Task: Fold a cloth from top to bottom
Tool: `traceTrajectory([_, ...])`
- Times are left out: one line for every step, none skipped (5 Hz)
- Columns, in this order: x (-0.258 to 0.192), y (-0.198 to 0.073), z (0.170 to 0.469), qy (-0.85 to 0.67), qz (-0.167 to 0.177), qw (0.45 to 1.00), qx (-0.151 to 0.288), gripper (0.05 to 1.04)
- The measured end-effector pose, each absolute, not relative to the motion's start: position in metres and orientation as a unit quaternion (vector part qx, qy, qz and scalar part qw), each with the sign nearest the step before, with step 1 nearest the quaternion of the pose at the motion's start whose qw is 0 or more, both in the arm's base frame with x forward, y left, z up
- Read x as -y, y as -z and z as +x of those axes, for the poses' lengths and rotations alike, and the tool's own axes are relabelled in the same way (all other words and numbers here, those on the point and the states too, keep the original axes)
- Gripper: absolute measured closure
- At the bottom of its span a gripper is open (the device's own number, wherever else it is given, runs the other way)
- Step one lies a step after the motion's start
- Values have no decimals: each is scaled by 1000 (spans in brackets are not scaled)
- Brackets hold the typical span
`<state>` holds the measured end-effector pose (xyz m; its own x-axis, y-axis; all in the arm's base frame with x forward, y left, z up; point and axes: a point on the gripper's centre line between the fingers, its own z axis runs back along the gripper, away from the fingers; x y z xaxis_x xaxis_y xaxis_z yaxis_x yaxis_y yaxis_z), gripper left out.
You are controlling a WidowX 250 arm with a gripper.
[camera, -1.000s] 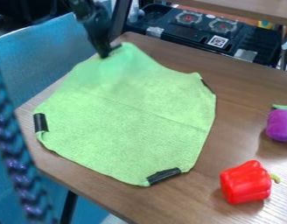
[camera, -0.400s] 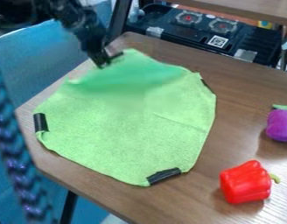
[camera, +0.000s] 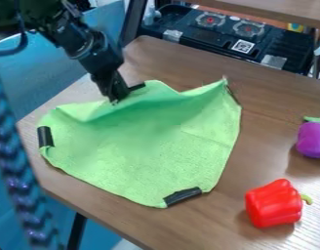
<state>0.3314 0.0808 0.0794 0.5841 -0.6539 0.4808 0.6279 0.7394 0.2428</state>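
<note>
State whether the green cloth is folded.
Only partly folded: the gripper holds the green cloth by its raised top edge; the lower part lies spread.

Right of your green cloth (camera: pixel 143 146), the view's edge crops a purple toy vegetable (camera: pixel 312 140); left of it, a braided strand (camera: pixel 20 180) blurs.

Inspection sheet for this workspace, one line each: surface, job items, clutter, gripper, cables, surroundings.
Surface: brown wood-grain table, no spills seen.
Job's things: green cloth with dark corner patches, top edge raised and bunched, fold not finished.
Clutter: red toy pepper and purple toy vegetable, both right of the cloth, not touching it.
Gripper: black gripper closed on the cloth's top edge.
Cables: dark looped cable beside the arm.
Surroundings: blue seat-like panel left; black two-burner unit behind.
</note>
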Motion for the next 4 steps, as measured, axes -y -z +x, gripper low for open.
traceTrajectory([-65, -80, 314, 375, 13, 885, 276, 1031])
traceTrajectory([-51, -86, 302, 377, -3, 886, 269, 1031])
traceTrajectory([-36, -89, 292, 378, -8, 889, 258, 1031])
traceTrajectory([-21, -87, 285, 379, -10, 894, 240, 1031])
